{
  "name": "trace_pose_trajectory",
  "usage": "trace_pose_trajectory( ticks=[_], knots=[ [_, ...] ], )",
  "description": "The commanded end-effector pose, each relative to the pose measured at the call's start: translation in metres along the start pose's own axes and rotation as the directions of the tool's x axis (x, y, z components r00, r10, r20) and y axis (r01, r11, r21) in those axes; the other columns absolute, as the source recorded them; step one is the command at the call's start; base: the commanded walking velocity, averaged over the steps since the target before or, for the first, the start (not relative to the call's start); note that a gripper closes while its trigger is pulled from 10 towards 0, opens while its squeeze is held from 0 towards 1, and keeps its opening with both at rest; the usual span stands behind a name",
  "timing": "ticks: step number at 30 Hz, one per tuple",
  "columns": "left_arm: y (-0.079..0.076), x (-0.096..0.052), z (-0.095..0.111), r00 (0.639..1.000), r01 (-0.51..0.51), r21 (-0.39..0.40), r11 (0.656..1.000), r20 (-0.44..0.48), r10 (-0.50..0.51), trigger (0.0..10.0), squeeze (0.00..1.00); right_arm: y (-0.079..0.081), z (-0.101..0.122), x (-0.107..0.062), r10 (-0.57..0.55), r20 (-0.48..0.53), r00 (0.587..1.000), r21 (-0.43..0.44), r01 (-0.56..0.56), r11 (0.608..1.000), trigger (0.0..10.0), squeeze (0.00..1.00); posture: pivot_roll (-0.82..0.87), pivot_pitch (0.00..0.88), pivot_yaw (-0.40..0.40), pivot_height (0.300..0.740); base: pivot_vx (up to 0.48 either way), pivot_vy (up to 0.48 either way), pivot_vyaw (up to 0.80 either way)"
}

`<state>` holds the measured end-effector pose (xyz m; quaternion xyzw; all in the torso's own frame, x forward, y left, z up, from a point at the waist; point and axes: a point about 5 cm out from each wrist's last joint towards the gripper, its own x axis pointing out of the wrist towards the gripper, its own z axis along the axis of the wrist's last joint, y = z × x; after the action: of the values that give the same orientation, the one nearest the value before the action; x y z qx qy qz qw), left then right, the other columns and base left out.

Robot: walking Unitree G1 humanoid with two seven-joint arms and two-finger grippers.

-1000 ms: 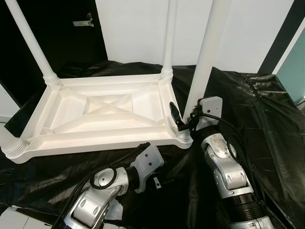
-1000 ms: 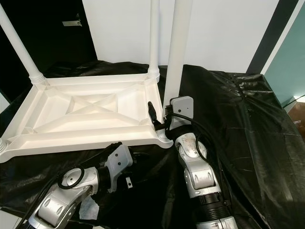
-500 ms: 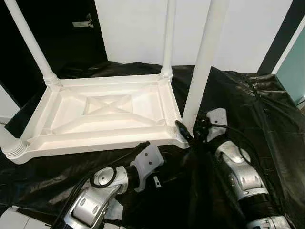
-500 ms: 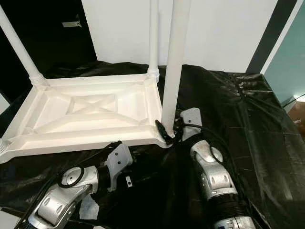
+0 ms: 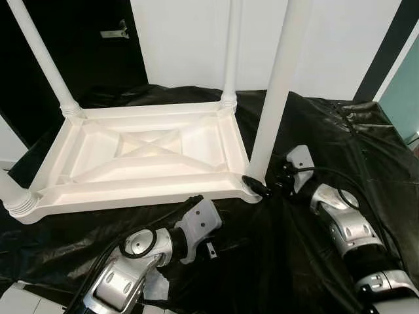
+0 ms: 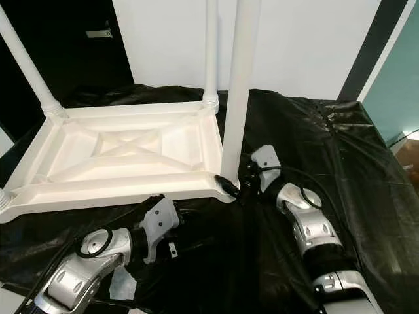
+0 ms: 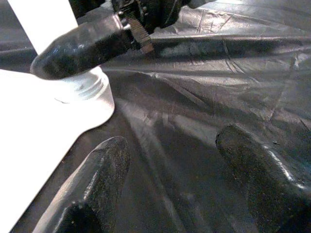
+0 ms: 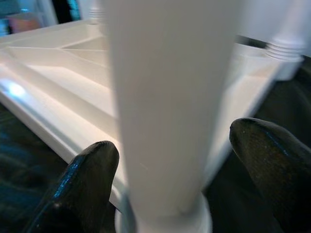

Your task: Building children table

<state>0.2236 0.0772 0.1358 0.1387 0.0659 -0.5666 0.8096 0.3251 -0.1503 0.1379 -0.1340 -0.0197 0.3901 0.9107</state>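
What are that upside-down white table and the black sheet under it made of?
The table looks like moulded plastic: smooth, slightly glossy, with cast ribs crossing its underside and threaded collars at the legs. The black sheet seems thin plastic film: it crinkles and catches shiny highlights.

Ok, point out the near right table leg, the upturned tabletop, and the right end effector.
Near right table leg [image 5: 275, 85], left eye view, mid shaft.
Upturned tabletop [image 5: 141, 145], left eye view, central cross rib.
Right end effector [image 8: 170, 160], right wrist view, straddling the leg.

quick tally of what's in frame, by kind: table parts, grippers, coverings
White plastic table legs: 4
White upturned plastic tabletop: 1
Black two-fingered grippers: 2, left, right
Black plastic sheet: 1
Total: 8
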Motion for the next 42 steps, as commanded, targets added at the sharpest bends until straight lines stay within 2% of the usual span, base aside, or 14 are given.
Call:
trace_pose_trajectory(
  ticks=[1, 6, 7, 8, 9, 10, 20, 21, 23, 24, 25, 35, 39, 42],
  knots=[
    [0.001, -0.001, 0.001, 1.000, -0.010, 0.010, 1.000, -0.002, 0.010, 10.0, 0.00, 0.002, -0.003, 0.006, 0.058, -0.030, 0.998, -0.034, -0.059, 0.998, 10.0, 0.00, 0.03, 0.000, -0.028, 0.740, 0.000, 0.000, 0.00],
    [0.001, 0.000, 0.001, 1.000, -0.014, 0.014, 1.000, -0.002, 0.014, 10.0, 0.00, 0.002, -0.002, 0.013, 0.094, -0.042, 0.995, -0.048, -0.096, 0.994, 10.0, 0.00, 0.04, 0.000, -0.037, 0.740, 0.000, 0.000, 0.00],
    [0.002, 0.000, 0.002, 1.000, -0.018, 0.017, 1.000, -0.003, 0.018, 10.0, 0.00, 0.002, -0.003, 0.015, 0.117, -0.048, 0.992, -0.051, -0.119, 0.992, 5.5, 0.00, 0.05, 0.000, -0.041, 0.740, 0.000, 0.000, 0.00],
    [0.002, 0.000, 0.002, 1.000, -0.018, 0.017, 1.000, -0.003, 0.018, 10.0, 0.00, 0.002, -0.003, 0.015, 0.117, -0.048, 0.992, -0.051, -0.119, 0.992, 5.5, 0.00, 0.05, 0.000, -0.041, 0.740, 0.000, 0.000, 0.00],
    [0.003, 0.000, 0.002, 1.000, -0.025, 0.022, 0.999, -0.004, 0.025, 10.0, 0.00, 0.003, -0.004, 0.016, 0.133, -0.055, 0.990, -0.050, -0.136, 0.989, 0.4, 0.00, 0.06, 0.000, -0.050, 0.740, 0.000, 0.000, 0.00],
    [0.005, -0.001, 0.002, 0.999, -0.034, 0.025, 0.999, -0.005, 0.034, 10.0, 0.00, 0.003, -0.008, 0.017, 0.142, -0.067, 0.988, -0.041, -0.145, 0.989, 0.0, 0.00, 0.06, 0.000, -0.054, 0.740, 0.000, 0.000, 0.00],
    [0.004, -0.003, 0.000, 0.999, -0.040, 0.020, 0.999, -0.010, 0.040, 10.0, 0.00, -0.003, -0.022, 0.008, 0.049, -0.121, 0.992, 0.001, -0.049, 0.999, 0.0, 0.00, 0.04, 0.000, -0.038, 0.740, 0.000, 0.000, 0.00],
    [0.003, -0.003, 0.000, 0.999, -0.035, 0.017, 0.999, -0.010, 0.035, 10.0, 0.00, -0.005, -0.025, 0.005, 0.000, -0.138, 0.990, 0.004, 0.001, 1.000, 3.5, 0.00, 0.03, 0.000, -0.028, 0.740, 0.000, 0.000, 0.00],
    [0.003, -0.002, 0.000, 1.000, -0.029, 0.015, 0.999, -0.009, 0.029, 10.0, 0.00, -0.006, -0.028, 0.003, -0.061, -0.155, 0.986, 0.008, 0.064, 0.998, 3.5, 0.00, 0.02, 0.000, -0.019, 0.740, 0.000, 0.000, 0.00],
    [0.002, -0.001, 0.000, 1.000, -0.022, 0.014, 1.000, -0.010, 0.023, 10.0, 0.00, -0.006, -0.030, 0.002, -0.106, -0.162, 0.981, 0.018, 0.111, 0.994, 5.2, 0.00, 0.00, 0.000, -0.009, 0.740, 0.000, 0.000, 0.00],
    [0.002, -0.001, 0.000, 1.000, -0.013, 0.013, 1.000, -0.010, 0.013, 10.0, 0.00, -0.004, -0.031, 0.001, -0.165, -0.164, 0.973, 0.037, 0.173, 0.984, 10.0, 0.00, -0.01, 0.000, 0.001, 0.740, 0.000, 0.000, 0.00],
    [0.001, 0.004, 0.000, 0.999, 0.037, 0.015, 0.999, -0.009, -0.037, 10.0, 0.00, 0.021, -0.036, 0.005, -0.406, -0.191, 0.894, 0.126, 0.433, 0.893, 10.0, 0.00, -0.05, 0.000, 0.041, 0.740, 0.000, 0.000, 0.00],
    [0.001, 0.004, 0.001, 0.999, 0.048, 0.016, 0.999, -0.009, -0.048, 10.0, 0.00, 0.030, -0.034, 0.010, -0.482, -0.204, 0.852, 0.164, 0.515, 0.841, 10.0, 0.00, -0.05, 0.000, 0.046, 0.740, 0.000, 0.000, 0.00],
    [0.000, 0.004, 0.000, 0.999, 0.053, 0.015, 0.998, -0.010, -0.053, 10.0, 0.00, 0.037, -0.030, 0.014, -0.574, -0.231, 0.786, 0.173, 0.614, 0.770, 10.0, 0.00, -0.05, 0.000, 0.036, 0.740, 0.000, 0.000, 0.00]
  ],
)
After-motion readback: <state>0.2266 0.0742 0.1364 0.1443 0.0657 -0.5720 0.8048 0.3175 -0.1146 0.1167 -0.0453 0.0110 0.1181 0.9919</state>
